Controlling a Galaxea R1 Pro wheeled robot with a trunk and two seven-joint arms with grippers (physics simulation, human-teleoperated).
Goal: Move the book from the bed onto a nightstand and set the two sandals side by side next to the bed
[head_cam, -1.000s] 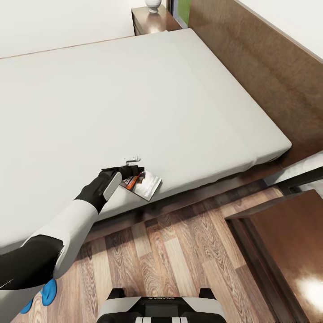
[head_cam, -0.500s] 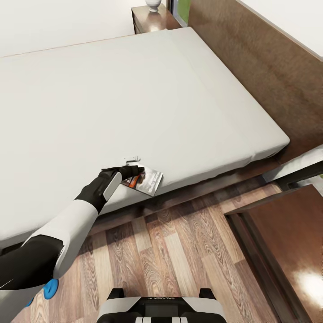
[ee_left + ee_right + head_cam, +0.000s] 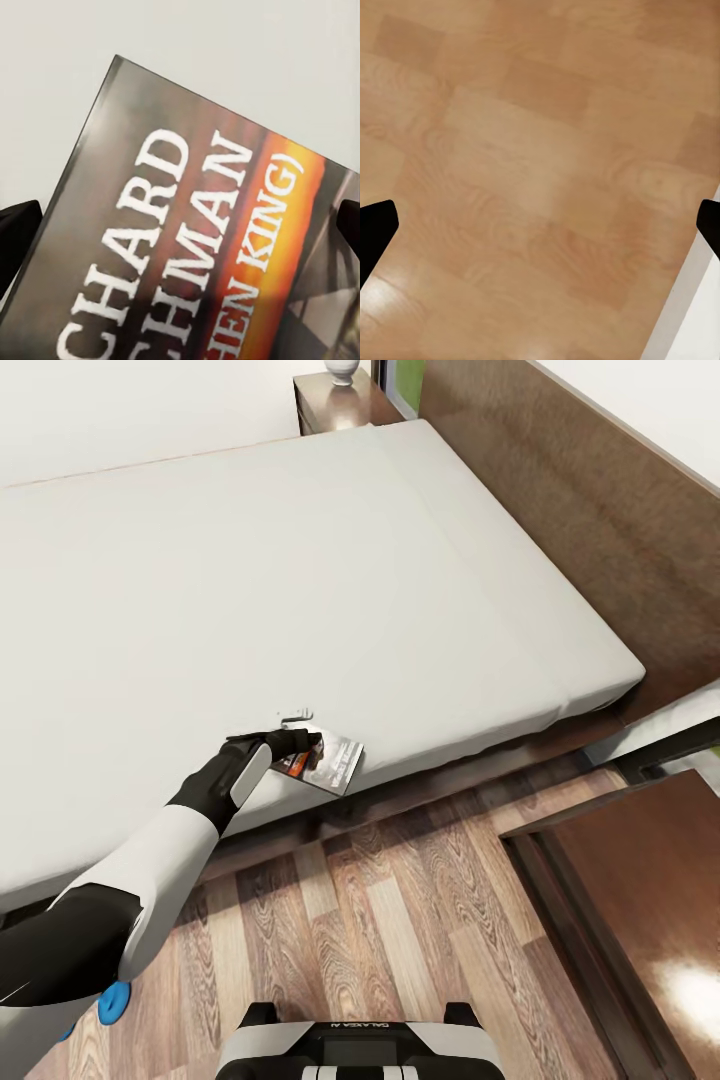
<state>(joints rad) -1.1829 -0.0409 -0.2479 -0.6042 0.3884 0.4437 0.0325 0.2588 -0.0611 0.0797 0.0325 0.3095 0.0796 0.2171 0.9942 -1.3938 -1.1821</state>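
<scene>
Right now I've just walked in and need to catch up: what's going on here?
The robot's left gripper is at the book, which lies at the near edge of the bed, partly overhanging it. The wrist view shows fingertips either side of the cover; a closed grip isn't clear. A nightstand stands beyond the bed's far corner.

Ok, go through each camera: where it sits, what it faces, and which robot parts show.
Head: up high, looking down over the bed; left arm, left end effector at the book.
Left wrist: close on the book; dark fingertips at both edges.
Right wrist: facing wood floor; fingertips spread.
Head and left wrist share the book.
</scene>
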